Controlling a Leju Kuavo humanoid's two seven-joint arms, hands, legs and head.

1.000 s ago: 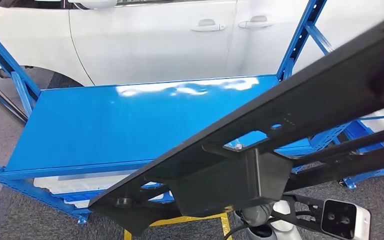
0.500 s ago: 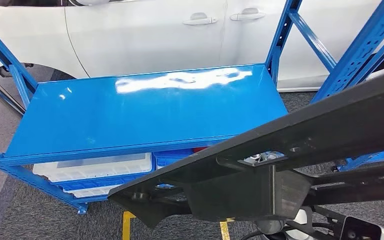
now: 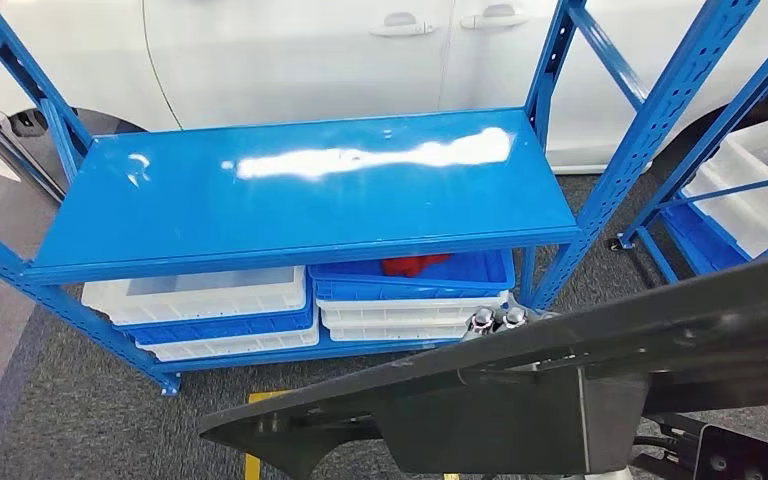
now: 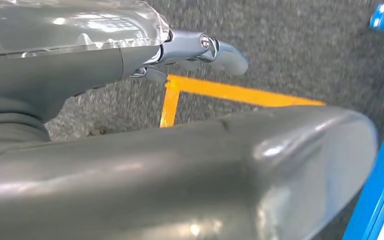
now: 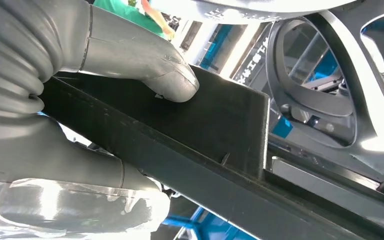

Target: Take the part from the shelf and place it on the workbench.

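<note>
The part (image 3: pixel 560 370) is a long black frame with a boxy block under its middle. It slants across the near side of the head view, in front of the blue shelf (image 3: pixel 300 200) and apart from it. My right hand (image 5: pixel 80 75) grips the black part (image 5: pixel 220 130), thumb pressed flat on its face and fingers wrapped beneath. My left hand (image 4: pixel 130 100) holds nothing; its fingers (image 4: pixel 205 50) stretch out over grey carpet and a yellow floor line (image 4: pixel 230 92). The shelf's top level is bare and glossy.
Under the top level sit white and blue bins (image 3: pixel 220 305), one blue bin (image 3: pixel 415 270) holding red items. A second blue rack (image 3: pixel 730 190) with white bins stands at the right. A white car (image 3: pixel 310 60) is parked behind. Yellow tape (image 3: pixel 253 462) marks the carpet.
The whole view has shifted: the shelf now looks farther off and its lower bins show. The black part sits lower in the picture and no longer overlaps the top level.
</note>
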